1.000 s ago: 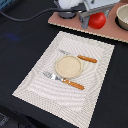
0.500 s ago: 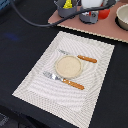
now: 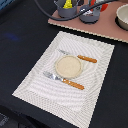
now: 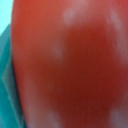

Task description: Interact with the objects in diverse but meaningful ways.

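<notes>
The red tomato (image 4: 70, 65) fills nearly the whole wrist view, very close to the camera. In the exterior view only a bit of the tomato (image 3: 95, 8) shows at the far edge, under my gripper (image 3: 89, 12), which holds it above the pink board (image 3: 87, 25). My fingers are closed on the tomato. A grey pot (image 3: 67, 11) stands on the exterior view's left of the gripper, with the yellow cheese wedge (image 3: 66, 4) in it. The fish and the sausage are out of view.
A striped placemat (image 3: 45, 87) lies on the dark table, carrying a beige plate (image 3: 67, 66), an orange-handled knife (image 3: 80, 58) and an orange-handled fork (image 3: 65, 81). A white bowl (image 3: 122, 17) stands at the far end of the exterior view's right.
The tomato shows higher and smaller in the exterior view than a second ago, with the gripper now covering most of it. The placemat setting has not moved.
</notes>
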